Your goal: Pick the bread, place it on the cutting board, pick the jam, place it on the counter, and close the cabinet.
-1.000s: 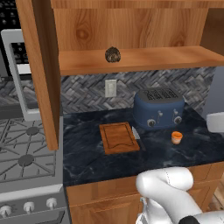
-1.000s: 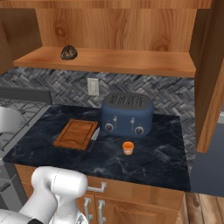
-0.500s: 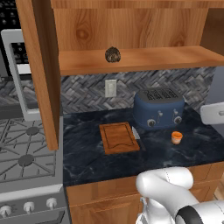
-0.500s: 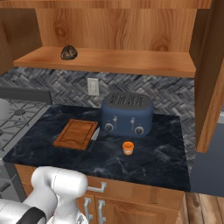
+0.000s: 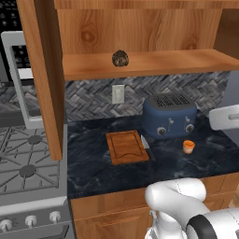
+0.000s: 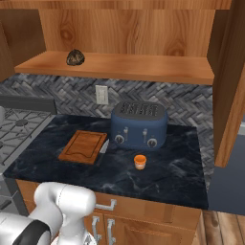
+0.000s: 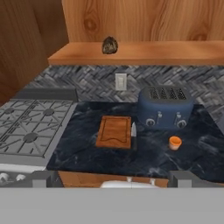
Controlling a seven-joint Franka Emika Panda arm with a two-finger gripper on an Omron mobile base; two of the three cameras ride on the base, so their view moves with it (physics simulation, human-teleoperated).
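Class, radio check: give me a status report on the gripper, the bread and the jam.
Gripper well back from counter, holding nothing, jaw state unclear. Bread on cabinet shelf; cutting board bare. Jam on counter by toaster. Path clear.

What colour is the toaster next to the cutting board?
The toaster is dark blue with small silver knobs on its front, seen best in the right base view.

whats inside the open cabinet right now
On the cabinet shelf sits just the bread, a dark lump near the left end. The rest of the shelf looks bare. Anything above the top edge of the pictures is cut off.
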